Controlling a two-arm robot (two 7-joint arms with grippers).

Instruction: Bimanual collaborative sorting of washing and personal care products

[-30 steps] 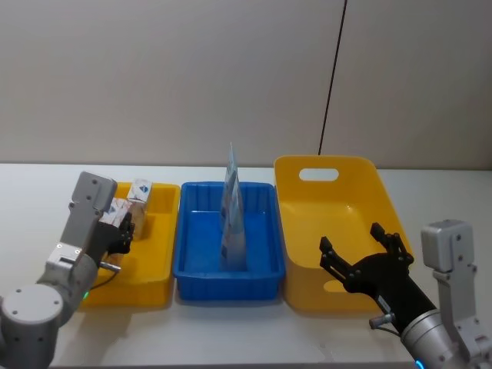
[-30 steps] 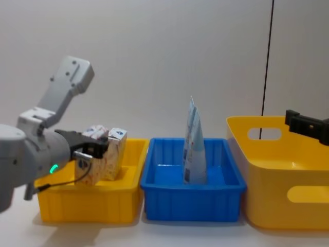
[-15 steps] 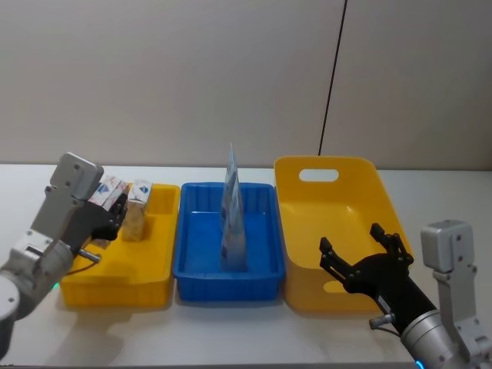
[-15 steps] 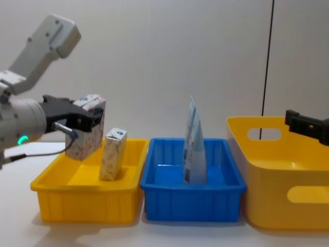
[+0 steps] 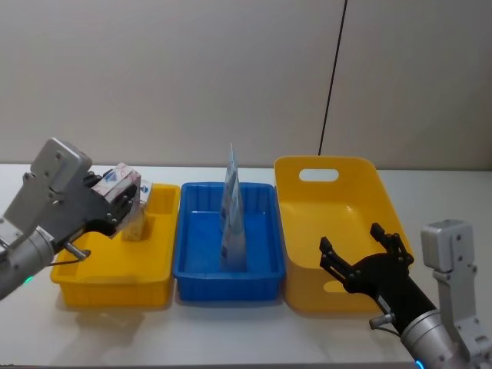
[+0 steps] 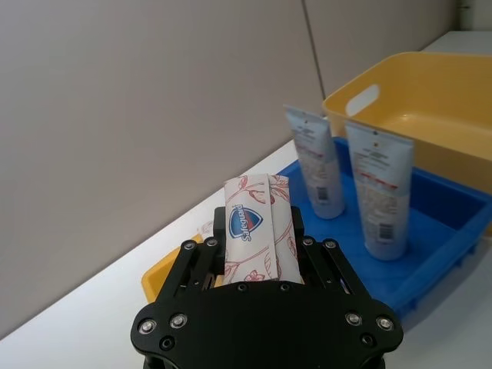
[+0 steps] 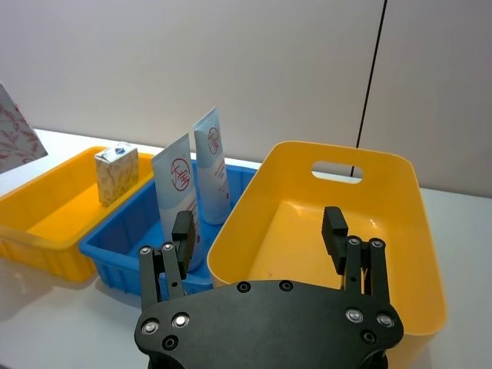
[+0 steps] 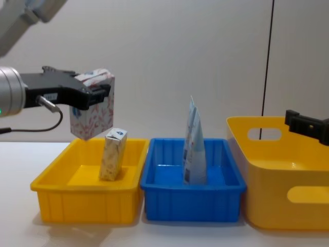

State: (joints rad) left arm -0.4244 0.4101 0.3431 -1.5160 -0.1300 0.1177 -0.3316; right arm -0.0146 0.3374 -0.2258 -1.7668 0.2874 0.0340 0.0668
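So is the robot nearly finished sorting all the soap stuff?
Partly. Done, it seems: two pale blue tubes stand in the blue bin, and a beige carton stands in the small yellow bin. In hand: the left tool is shut on the red-leaf carton, in the air above that bin. Left: setting that carton down somewhere. The right tool hovers open by the large yellow bin.

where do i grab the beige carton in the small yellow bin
Likely its upper body under the gabled top, from above. The beige carton stands upright in the small yellow bin, whose walls block a low side approach; flat opposite faces suit a pinch. The left end effector holds the white-grey carton above that bin.
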